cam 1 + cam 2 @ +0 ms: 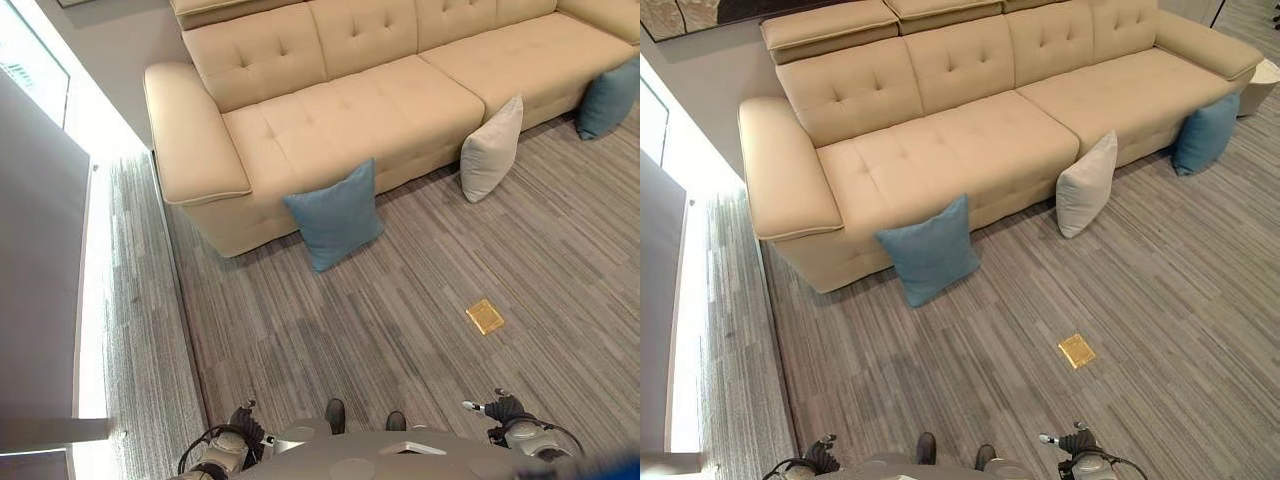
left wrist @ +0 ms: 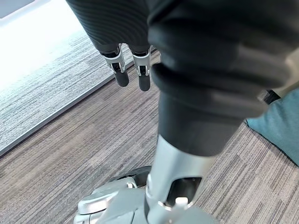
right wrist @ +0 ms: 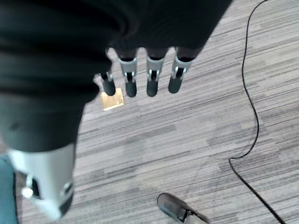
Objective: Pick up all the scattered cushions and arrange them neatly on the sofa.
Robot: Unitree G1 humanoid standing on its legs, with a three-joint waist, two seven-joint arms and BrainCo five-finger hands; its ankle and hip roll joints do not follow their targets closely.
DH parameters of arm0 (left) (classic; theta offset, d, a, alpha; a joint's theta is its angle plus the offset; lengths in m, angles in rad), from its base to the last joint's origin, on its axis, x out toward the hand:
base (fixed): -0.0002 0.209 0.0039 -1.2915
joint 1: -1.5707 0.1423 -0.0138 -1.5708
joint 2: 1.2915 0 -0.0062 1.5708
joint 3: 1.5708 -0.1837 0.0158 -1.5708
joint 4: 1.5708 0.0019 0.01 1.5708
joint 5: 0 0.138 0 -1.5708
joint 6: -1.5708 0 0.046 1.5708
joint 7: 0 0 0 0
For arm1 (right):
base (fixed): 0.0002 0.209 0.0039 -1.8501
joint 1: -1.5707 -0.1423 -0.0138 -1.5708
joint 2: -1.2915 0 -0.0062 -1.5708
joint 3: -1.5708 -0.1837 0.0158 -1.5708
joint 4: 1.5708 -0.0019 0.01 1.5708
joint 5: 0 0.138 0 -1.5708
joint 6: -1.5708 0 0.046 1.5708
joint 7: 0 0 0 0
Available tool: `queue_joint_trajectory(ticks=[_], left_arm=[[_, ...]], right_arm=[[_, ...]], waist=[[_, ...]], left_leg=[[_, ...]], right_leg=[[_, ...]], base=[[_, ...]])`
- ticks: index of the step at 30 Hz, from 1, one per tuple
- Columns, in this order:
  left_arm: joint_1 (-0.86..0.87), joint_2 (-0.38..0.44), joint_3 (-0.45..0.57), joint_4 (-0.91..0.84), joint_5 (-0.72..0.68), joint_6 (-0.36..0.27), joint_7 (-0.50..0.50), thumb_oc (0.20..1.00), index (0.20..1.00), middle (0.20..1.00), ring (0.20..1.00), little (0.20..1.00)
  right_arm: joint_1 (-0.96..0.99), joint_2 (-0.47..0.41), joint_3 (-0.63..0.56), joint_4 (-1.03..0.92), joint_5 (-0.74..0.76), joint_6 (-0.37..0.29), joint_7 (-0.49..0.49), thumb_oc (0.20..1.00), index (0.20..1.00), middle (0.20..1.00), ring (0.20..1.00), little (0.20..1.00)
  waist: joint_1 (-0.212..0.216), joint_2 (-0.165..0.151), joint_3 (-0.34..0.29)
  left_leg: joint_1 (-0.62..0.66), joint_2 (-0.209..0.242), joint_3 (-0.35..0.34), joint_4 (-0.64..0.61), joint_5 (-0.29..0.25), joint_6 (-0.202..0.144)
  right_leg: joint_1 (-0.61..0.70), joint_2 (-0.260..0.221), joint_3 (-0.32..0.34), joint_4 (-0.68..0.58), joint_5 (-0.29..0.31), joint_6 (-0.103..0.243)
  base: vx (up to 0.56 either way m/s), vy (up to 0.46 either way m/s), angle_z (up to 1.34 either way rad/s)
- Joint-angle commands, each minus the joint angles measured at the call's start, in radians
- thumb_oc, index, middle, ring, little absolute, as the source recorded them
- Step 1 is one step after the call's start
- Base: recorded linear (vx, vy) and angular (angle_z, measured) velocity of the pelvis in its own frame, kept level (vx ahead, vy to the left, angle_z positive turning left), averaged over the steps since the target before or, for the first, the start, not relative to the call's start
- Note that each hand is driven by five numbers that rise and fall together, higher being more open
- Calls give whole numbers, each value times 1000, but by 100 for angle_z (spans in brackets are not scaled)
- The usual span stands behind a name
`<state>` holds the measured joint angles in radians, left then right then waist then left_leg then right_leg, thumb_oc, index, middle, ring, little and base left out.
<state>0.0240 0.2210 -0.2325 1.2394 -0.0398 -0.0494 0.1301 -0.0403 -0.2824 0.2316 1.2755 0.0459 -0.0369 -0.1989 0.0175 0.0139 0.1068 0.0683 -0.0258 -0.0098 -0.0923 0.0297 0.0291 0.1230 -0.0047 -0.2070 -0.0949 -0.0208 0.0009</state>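
A beige sofa [image 1: 340,110] stands along the far side. Three cushions rest on the carpet, propped against its front. A blue cushion [image 1: 335,215] is nearest, below the left seat. A cream cushion [image 1: 492,150] stands further right, and a second blue cushion [image 1: 607,98] is at the far right. My left hand [image 1: 243,420] hangs low at my side, its fingers [image 2: 121,77] straight and holding nothing; the near blue cushion's edge [image 2: 280,126] shows past it. My right hand [image 1: 503,408] also hangs low, with straight, empty fingers [image 3: 149,86].
A small brass floor plate [image 1: 485,316] is set in the grey striped carpet between me and the sofa. A wall with a bright glass strip [image 1: 40,250] runs along the left. The sofa's left armrest [image 1: 190,140] juts out toward it.
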Motion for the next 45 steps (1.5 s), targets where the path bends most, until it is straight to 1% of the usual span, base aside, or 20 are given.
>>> queue_joint_trajectory(ticks=[1,4,8,9,10,12,16,17,20,25,26,28,31,34,36,38,40,41,42,45], left_arm=[[-76,-17,-8,46,50,-7,8,1000,1000,1000,1000,1000],[-81,-14,-13,37,49,-5,10,1000,1000,1000,1000,1000],[-102,-9,-30,26,43,-10,14,1000,1000,1000,1000,1000],[-102,-9,-30,26,43,-10,14,1000,1000,1000,1000,1000],[-102,-6,-33,30,43,-9,16,1000,1000,1000,1000,1000],[-106,-6,-24,38,36,-6,18,1000,1000,1000,1000,1000],[-120,-20,-34,40,24,-11,16,1000,1000,1000,1000,1000],[-132,-30,-42,38,20,-11,20,1000,1000,1000,1000,1000],[-128,-34,-48,40,30,-7,20,1000,1000,1000,1000,1000],[-115,-25,-44,44,50,-2,10,1000,1000,1000,1000,1000],[-113,-22,-42,42,54,-2,9,1000,1000,1000,1000,1000],[-120,-6,-38,36,55,-1,8,1000,1000,1000,1000,1000],[-127,9,-28,23,42,-6,12,1000,1000,1000,1000,1000],[-127,9,-30,18,35,-11,14,1000,1000,1000,1000,1000],[-126,5,-26,27,36,-12,9,1000,1000,1000,1000,1000],[-123,5,-25,27,41,-14,12,1000,1000,1000,1000,1000],[-120,-1,-29,35,47,-15,8,1000,1000,1000,1000,1000],[-124,-5,-33,34,48,-16,4,1000,1000,1000,1000,1000],[-127,-7,-39,29,46,-16,5,1000,1000,1000,1000,1000],[-145,-16,-59,7,26,-15,9,1000,1000,1000,1000,1000]], right_arm=[[-40,-5,27,18,-35,-3,-5,1000,1000,1000,1000,1000],[-42,-8,35,16,-44,0,-1,1000,1000,1000,1000,1000],[-54,-8,44,8,-39,-1,1,1000,1000,1000,1000,1000],[-54,-8,44,8,-39,-1,1,1000,1000,1000,1000,1000],[-55,-8,49,-1,-35,-1,2,1000,1000,1000,1000,1000],[-64,-8,63,-11,-34,-7,4,1000,1000,1000,1000,1000],[-74,-17,57,-36,-23,-22,-9,1000,1000,1000,1000,1000],[-84,-24,48,-46,-10,-25,-15,1000,1000,1000,1000,1000],[-83,-21,44,-35,3,-22,-8,1000,1000,1000,1000,1000],[-85,-3,52,-45,-4,-18,3,1000,1000,1000,1000,1000],[-85,-3,53,-48,-8,-18,4,1000,1000,1000,1000,1000],[-100,-2,62,-64,-15,-12,6,1000,1000,1000,1000,1000],[-108,-4,70,-75,-19,-12,8,1000,1000,1000,1000,1000],[-106,-6,74,-72,-22,-8,6,1000,1000,1000,1000,1000],[-104,-5,83,-74,-38,-4,5,1000,1000,1000,1000,1000],[-97,-7,83,-73,-37,-6,6,1000,1000,1000,1000,1000],[-87,-8,80,-69,-31,-12,5,1000,1000,1000,1000,1000],[-88,-8,77,-67,-23,-18,4,1000,1000,1000,1000,1000],[-89,-9,79,-69,-17,-21,2,1000,1000,1000,1000,1000],[-97,-21,73,-65,11,-21,-5,1000,1000,1000,1000,1000]], waist=[[12,-34,24],[16,-35,26],[17,-37,36],[17,-37,36],[18,-41,38],[24,-45,34],[17,-55,64],[7,-60,79],[-7,-60,74],[0,-60,56],[4,-58,53],[6,-48,66],[-2,-29,90],[-14,-27,89],[-16,-42,93],[-24,-47,88],[-28,-53,70],[-30,-60,73],[-29,-66,80],[-23,-80,107]], left_leg=[[28,-2,-44,5,-93,-39],[27,-5,-58,5,-94,-27],[-8,-14,-89,34,-89,-13],[-9,-14,-89,34,-90,-14],[-20,-21,-107,42,-87,-12],[-35,-16,-134,46,-79,-26],[-95,-18,-160,114,-65,-58],[-145,-5,-87,162,-64,-64],[-159,8,12,187,-72,-52],[-134,-9,14,159,-98,-24],[-131,-13,12,155,-104,-17],[-123,-20,8,148,-112,9],[-99,-23,-10,145,-121,33],[-36,-42,-41,112,-134,37],[12,-45,-47,92,-157,25],[28,-42,-53,95,-172,19],[38,-19,-56,129,-195,-10],[9,-9,-52,225,-175,-41],[-25,-6,-45,292,-161,-51],[-160,-5,-34,458,-138,-56]], right_leg=[[7,-84,16,8,-12,108],[1,-84,36,28,-12,104],[-58,-75,119,106,-31,96],[-59,-75,119,106,-32,96],[-70,-62,158,116,-40,88],[-66,-43,161,104,-52,74],[-56,-41,89,78,-58,58],[-50,-55,40,62,-53,58],[-39,-62,4,53,-54,56],[-41,-77,25,85,-59,74],[-56,-85,34,113,-60,79],[-143,-98,63,278,-58,104],[-239,-92,94,447,-38,116],[-269,-57,103,378,-36,95],[-295,-75,24,219,29,96],[-276,-71,26,189,30,98],[-233,-47,44,165,14,69],[-192,-33,58,131,9,54],[-175,-32,64,117,9,48],[-112,-28,80,63,-7,19]], base=[[0,0,0],[-9,10,0],[-40,-2,5],[-36,-45,20],[-33,-76,21],[-7,-174,62],[-71,-125,105],[-60,-36,96],[-4,19,72],[109,131,-3],[56,204,-49],[33,210,-47],[96,146,-18],[244,-8,7],[303,-163,4],[289,-216,-4],[395,-346,37],[191,-258,52],[143,-257,26],[145,-176,-15]])
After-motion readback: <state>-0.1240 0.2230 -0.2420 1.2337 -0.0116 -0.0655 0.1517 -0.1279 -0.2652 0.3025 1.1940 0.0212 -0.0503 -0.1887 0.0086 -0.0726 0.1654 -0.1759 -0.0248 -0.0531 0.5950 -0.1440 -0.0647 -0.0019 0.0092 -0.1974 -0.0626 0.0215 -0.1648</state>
